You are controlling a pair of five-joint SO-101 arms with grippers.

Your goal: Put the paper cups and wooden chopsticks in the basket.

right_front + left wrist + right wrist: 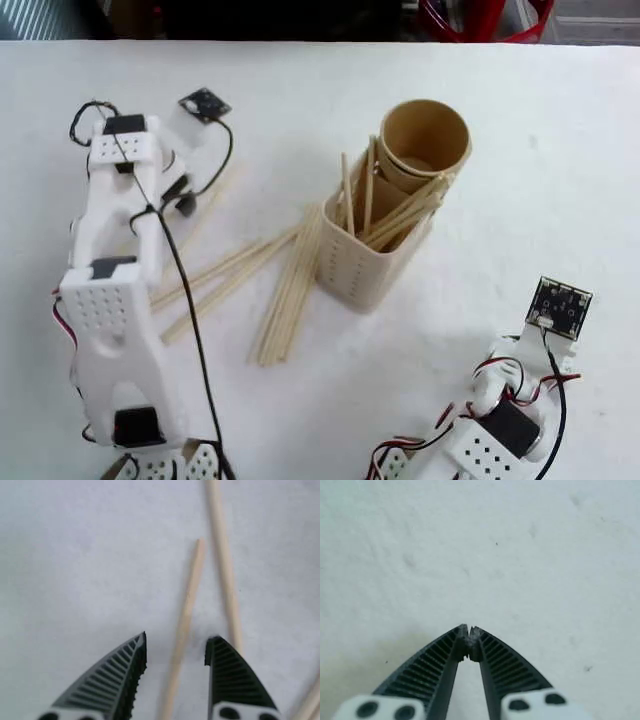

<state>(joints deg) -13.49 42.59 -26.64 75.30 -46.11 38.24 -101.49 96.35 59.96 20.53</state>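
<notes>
The cups point(425, 140) sit nested in the far end of the basket point(355, 268), and several chopsticks point(395, 218) lean inside it beside them, their tips poking above the rim. The loose chopsticks point(285, 290) lie flat on the tabletop point(560, 150), fanned out from the basket's wall towards the left arm point(110, 300), so they lie between the left end effector point(175, 647) and the basket, which stands off to that end effector's right. The left end effector points down at the tabletop with its fingers spread wide and nothing in its grip. One chopstick point(189, 600) lies between the fingertips and runs on ahead of them; whether it touches either finger cannot be told. A second stick point(222, 565) lies just outside one finger, near the first but apart from it. The right end effector point(470, 632) hangs over bare tabletop with its fingers closed tip to tip, holding nothing. The right arm point(505, 425) is drawn back near the table's front edge, and the basket and all the chopsticks are well apart from it.
</notes>
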